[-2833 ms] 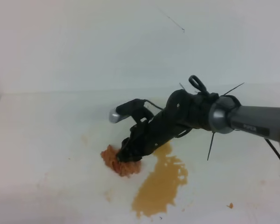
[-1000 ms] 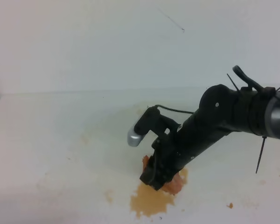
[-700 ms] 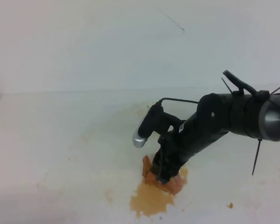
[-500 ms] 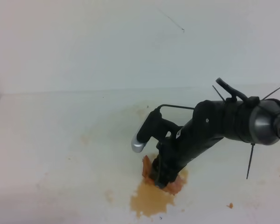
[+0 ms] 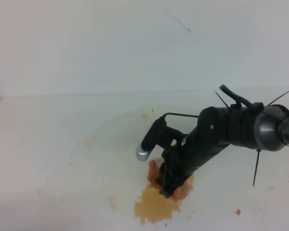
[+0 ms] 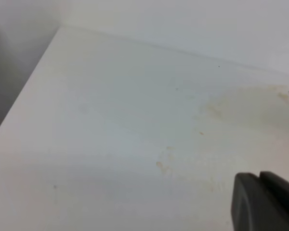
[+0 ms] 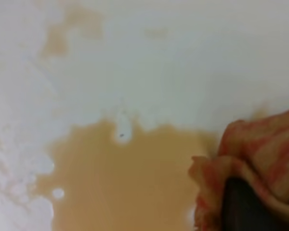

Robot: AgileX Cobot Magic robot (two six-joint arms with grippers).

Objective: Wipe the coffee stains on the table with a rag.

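The white table (image 5: 53,144) carries a tan-brown coffee stain (image 5: 155,208) near its front edge. The pinkish-orange rag (image 5: 153,173) lies pressed on the stain's upper edge. My right gripper (image 5: 166,189) reaches in from the right, points down, and is shut on the rag. In the right wrist view the rag (image 7: 260,149) is bunched around a dark finger (image 7: 243,207), next to the wide stain (image 7: 125,178). Of the left gripper only a dark part (image 6: 265,204) shows at the lower right of the left wrist view, above bare table (image 6: 111,144).
A tiny orange crumb (image 5: 238,211) lies at the front right. Pale brownish smears (image 5: 144,115) mark the table behind the arm, and faint flecks (image 5: 111,201) lie left of the stain. A pale wall rises behind the table. Faint smears (image 6: 260,96) also show in the left wrist view.
The right gripper carried the rag from left of the stain onto it. The stain's upper half is mostly hidden by the rag and gripper, and the lower part shows. The wrist has tilted slightly since.
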